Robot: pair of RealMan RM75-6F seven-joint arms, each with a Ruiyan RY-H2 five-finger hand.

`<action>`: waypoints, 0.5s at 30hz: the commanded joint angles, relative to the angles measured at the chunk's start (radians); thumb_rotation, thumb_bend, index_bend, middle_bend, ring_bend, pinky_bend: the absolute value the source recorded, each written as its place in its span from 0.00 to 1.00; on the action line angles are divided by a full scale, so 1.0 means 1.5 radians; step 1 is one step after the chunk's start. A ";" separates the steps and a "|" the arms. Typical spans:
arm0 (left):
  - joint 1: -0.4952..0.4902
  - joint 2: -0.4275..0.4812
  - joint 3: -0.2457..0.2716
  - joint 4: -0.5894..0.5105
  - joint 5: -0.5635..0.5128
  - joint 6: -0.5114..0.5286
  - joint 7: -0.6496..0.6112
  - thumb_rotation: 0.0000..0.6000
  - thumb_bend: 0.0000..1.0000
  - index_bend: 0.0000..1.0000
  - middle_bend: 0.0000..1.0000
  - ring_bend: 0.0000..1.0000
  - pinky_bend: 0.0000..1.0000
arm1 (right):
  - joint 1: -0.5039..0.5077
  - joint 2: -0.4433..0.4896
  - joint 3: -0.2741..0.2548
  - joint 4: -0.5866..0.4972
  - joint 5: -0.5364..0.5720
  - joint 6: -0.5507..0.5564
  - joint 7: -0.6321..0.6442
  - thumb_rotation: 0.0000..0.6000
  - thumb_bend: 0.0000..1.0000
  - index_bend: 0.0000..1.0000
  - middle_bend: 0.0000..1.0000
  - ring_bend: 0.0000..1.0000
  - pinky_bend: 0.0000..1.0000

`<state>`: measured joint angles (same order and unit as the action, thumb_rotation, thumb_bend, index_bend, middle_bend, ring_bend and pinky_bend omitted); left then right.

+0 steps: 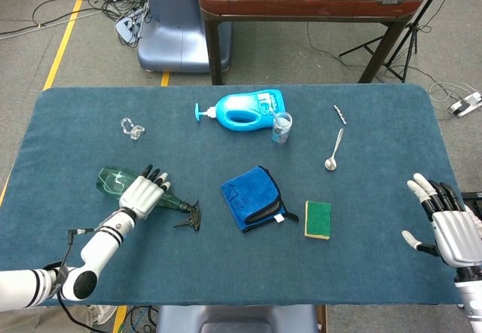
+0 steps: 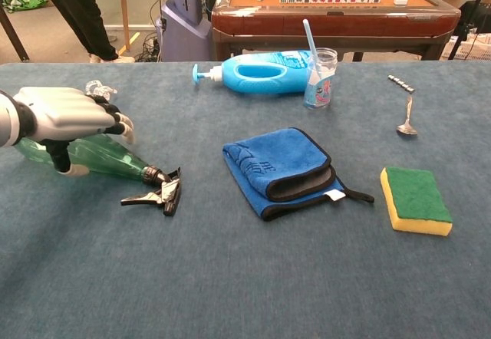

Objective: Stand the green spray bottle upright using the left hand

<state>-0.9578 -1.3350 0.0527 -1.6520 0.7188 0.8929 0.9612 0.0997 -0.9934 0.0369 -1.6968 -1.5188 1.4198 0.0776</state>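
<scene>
The green spray bottle (image 1: 113, 180) lies on its side at the left of the blue table, its black trigger nozzle (image 1: 190, 215) pointing right. My left hand (image 1: 141, 192) lies across the bottle's middle, fingers stretched over its far side. In the chest view the left hand (image 2: 69, 116) covers the bottle (image 2: 107, 157), with the thumb down on the near side. The bottle still rests flat on the cloth. My right hand (image 1: 450, 224) hovers at the table's right edge, fingers spread and holding nothing.
A folded blue cloth (image 1: 252, 197) and a yellow-green sponge (image 1: 318, 219) lie mid-table. A blue pump bottle (image 1: 245, 110) lies at the back beside a small cup (image 1: 281, 128). A spoon (image 1: 334, 152) lies to the right, and a clear ring-shaped object (image 1: 132, 129) to the back left.
</scene>
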 commanded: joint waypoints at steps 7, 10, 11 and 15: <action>-0.021 -0.033 0.006 -0.001 -0.039 0.038 0.028 1.00 0.36 0.25 0.16 0.00 0.00 | -0.003 0.000 -0.001 0.004 0.001 0.002 0.006 1.00 0.20 0.09 0.06 0.00 0.00; -0.022 -0.041 0.007 0.008 -0.040 0.046 0.029 1.00 0.36 0.29 0.20 0.00 0.00 | -0.004 0.000 -0.002 0.006 0.000 0.003 0.008 1.00 0.20 0.09 0.06 0.00 0.00; -0.022 -0.045 0.008 0.013 -0.041 0.049 0.029 1.00 0.36 0.30 0.21 0.01 0.00 | -0.004 0.000 -0.002 0.006 0.000 0.003 0.009 1.00 0.20 0.09 0.06 0.00 0.00; -0.018 -0.054 0.007 0.028 -0.036 0.058 0.019 1.00 0.36 0.36 0.28 0.07 0.00 | -0.005 0.000 -0.002 0.008 0.001 0.004 0.011 1.00 0.20 0.09 0.06 0.00 0.00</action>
<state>-0.9876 -1.4121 0.0644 -1.6155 0.6606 0.9758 0.9968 0.0925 -0.9936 0.0343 -1.6845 -1.5178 1.4253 0.0941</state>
